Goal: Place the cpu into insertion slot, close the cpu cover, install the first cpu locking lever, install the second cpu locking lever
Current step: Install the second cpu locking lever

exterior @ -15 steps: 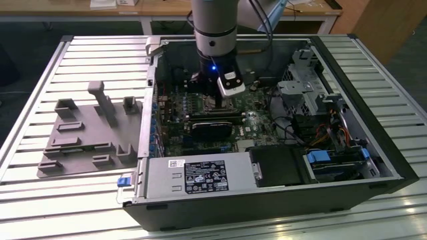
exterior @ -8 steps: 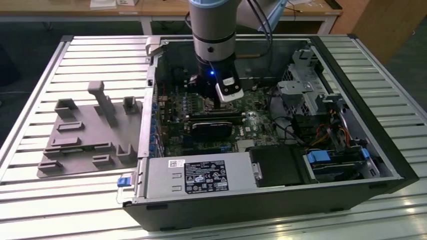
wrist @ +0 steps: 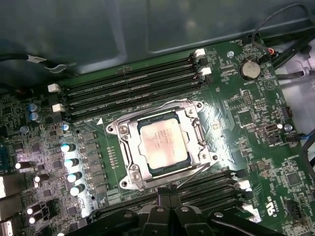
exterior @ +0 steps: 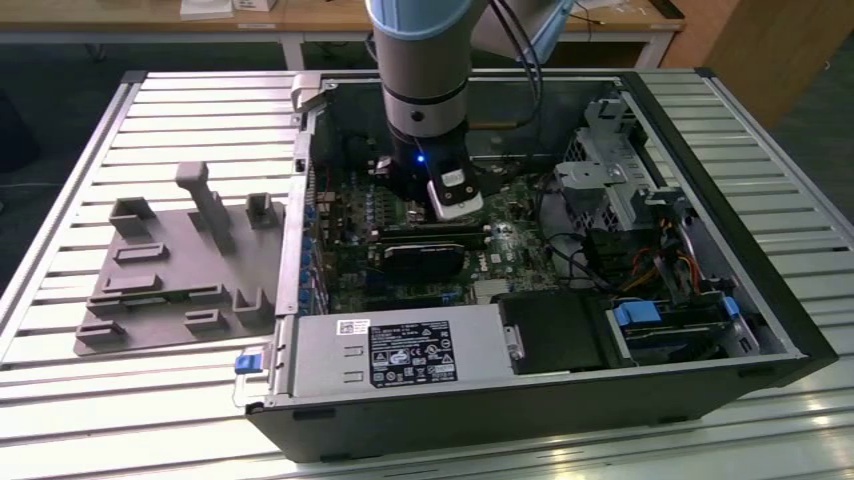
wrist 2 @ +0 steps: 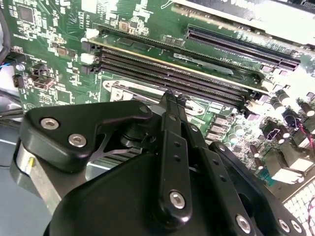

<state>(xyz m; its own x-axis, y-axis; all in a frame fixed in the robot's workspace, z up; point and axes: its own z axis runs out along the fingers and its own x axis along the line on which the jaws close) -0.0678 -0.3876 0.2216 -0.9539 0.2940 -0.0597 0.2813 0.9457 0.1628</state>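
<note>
The cpu (wrist: 162, 145) is seen seated in its socket under the cpu cover (wrist: 160, 142), near the closed, empty jaws; a lever could be slipped off and the board scratched

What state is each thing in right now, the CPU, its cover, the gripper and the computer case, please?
cpu: seated flat in the socket, metal top showing.
cpu cover: closed down around the cpu, framing it.
gripper: fingers shut together, holding nothing, poised over the motherboard close to the socket.
computer case: lying on its side, side panel off, inside exposed.
</note>
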